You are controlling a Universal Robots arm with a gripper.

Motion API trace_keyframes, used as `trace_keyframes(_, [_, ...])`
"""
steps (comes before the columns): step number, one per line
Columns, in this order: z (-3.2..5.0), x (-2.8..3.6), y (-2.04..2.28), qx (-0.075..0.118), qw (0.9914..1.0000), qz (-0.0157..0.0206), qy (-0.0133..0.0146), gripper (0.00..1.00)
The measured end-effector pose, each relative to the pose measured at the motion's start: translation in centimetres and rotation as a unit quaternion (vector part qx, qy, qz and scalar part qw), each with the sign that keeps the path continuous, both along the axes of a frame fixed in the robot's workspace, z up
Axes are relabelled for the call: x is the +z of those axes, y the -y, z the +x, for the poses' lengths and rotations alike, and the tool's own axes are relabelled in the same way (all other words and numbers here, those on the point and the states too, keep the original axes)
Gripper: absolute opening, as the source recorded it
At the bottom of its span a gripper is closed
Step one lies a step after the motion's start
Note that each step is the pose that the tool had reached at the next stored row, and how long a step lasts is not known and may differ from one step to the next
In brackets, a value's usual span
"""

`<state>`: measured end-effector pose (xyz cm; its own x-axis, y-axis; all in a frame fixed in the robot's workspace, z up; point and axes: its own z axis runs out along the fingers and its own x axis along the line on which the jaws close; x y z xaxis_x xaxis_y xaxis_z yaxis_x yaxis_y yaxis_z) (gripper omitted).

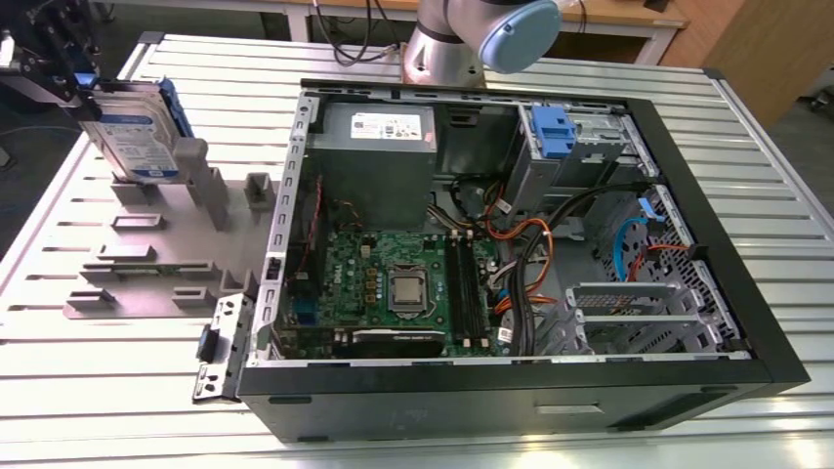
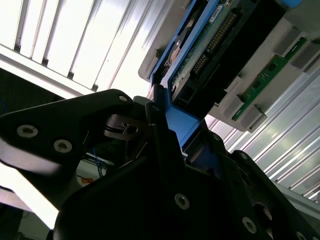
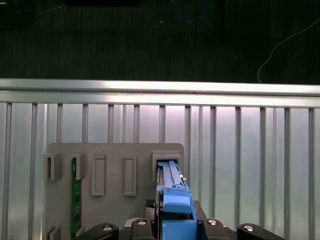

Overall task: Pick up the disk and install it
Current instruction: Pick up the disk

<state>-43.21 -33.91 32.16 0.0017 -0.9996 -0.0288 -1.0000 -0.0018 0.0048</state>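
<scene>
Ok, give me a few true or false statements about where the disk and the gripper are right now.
1. The disk sits inside the case. False: it is outside the case, at the grey holder on the exterior view's left.
2. The case is open, with the motherboard showing. True.
3. The disk lies flat on its label. False: it stands on edge, tilted.
4. The gripper is shut on the disk's blue rail. True.
</scene>
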Motion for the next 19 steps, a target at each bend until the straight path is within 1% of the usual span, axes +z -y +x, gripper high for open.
trace_keyframes(10, [0.0, 0.06, 0.0, 0.0, 1.0, 0.0, 0.0, 0.36])
trace_keyframes(12, [0.0, 0.18, 0.0, 0.0, 1.0, -0.0003, 0.0, 0.36])
trace_keyframes(19, [0.0, 0.26, 0.0, 0.0, 1.0, -0.0004, -0.0001, 0.36])
